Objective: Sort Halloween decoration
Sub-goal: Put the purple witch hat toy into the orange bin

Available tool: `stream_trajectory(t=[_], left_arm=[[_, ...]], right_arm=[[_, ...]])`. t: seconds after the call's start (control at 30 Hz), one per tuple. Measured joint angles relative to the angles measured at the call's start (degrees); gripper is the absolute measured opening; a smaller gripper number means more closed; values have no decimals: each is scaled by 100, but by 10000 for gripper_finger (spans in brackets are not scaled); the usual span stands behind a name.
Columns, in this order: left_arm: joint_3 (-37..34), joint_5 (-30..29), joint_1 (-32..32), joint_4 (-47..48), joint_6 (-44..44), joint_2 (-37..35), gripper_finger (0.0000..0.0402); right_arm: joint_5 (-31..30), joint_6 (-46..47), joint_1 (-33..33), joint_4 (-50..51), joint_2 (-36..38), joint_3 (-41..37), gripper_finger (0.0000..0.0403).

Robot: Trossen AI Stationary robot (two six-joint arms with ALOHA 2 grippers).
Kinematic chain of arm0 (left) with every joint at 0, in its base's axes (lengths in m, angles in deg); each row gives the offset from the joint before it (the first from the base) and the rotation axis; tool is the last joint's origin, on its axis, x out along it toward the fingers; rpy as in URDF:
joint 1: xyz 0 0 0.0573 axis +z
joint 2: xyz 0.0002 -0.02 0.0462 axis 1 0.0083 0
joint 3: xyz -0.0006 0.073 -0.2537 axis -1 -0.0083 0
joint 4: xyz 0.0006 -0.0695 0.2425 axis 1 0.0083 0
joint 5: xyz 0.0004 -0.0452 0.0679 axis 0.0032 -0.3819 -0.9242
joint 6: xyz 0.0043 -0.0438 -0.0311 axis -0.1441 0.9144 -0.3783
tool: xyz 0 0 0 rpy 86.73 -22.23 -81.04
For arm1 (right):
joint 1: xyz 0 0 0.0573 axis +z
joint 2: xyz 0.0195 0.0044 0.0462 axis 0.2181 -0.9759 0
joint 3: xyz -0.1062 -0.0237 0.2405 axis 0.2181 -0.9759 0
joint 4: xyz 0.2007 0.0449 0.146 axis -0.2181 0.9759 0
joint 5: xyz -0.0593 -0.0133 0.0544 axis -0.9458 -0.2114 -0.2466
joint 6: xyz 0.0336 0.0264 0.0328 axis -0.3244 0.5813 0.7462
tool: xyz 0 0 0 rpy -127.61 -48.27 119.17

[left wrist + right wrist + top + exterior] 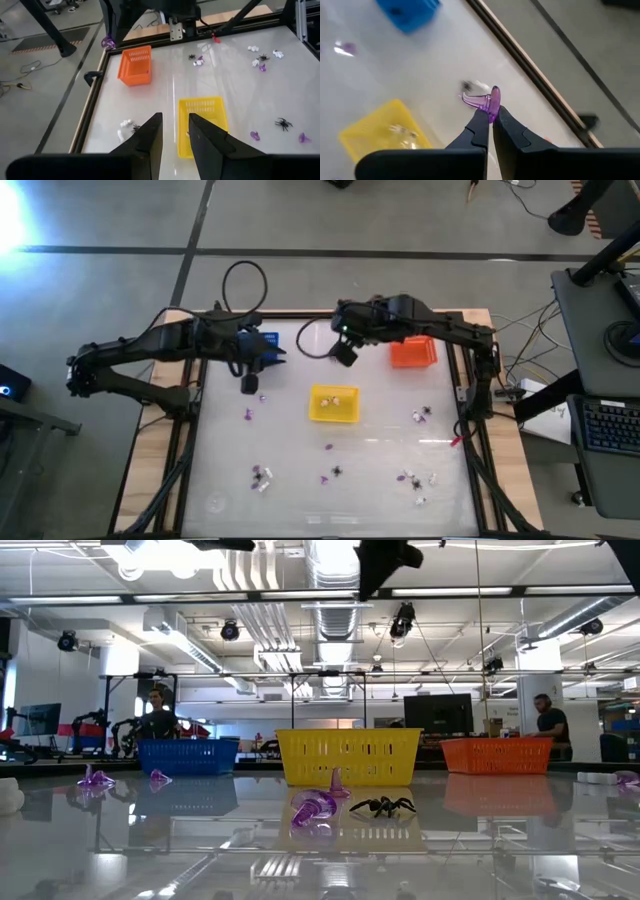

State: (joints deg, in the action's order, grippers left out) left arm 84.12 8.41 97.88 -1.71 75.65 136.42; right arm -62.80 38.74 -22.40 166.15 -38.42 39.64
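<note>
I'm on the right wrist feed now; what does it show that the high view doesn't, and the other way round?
Only the right wrist view shows the right claw pinched shut on a purple trinket, held up above the table.

Only the high view shows the orange basket, the left claw near the blue basket, and the scattered trinkets along the table's near side.

Both show the yellow basket with pale pieces inside, the blue basket, and the right claw raised above the table.
</note>
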Motion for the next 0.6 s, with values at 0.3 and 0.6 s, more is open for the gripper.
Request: stream_trajectory(t=[0.3,0.6], left_arm=[[0,-28,0,258,0,-373,78],[0,-340,0,796,203,-554,78]], right_arm=[[291,52,-747,652,0,-121,8],[682,-224,-1354,648,15,-708,8]])
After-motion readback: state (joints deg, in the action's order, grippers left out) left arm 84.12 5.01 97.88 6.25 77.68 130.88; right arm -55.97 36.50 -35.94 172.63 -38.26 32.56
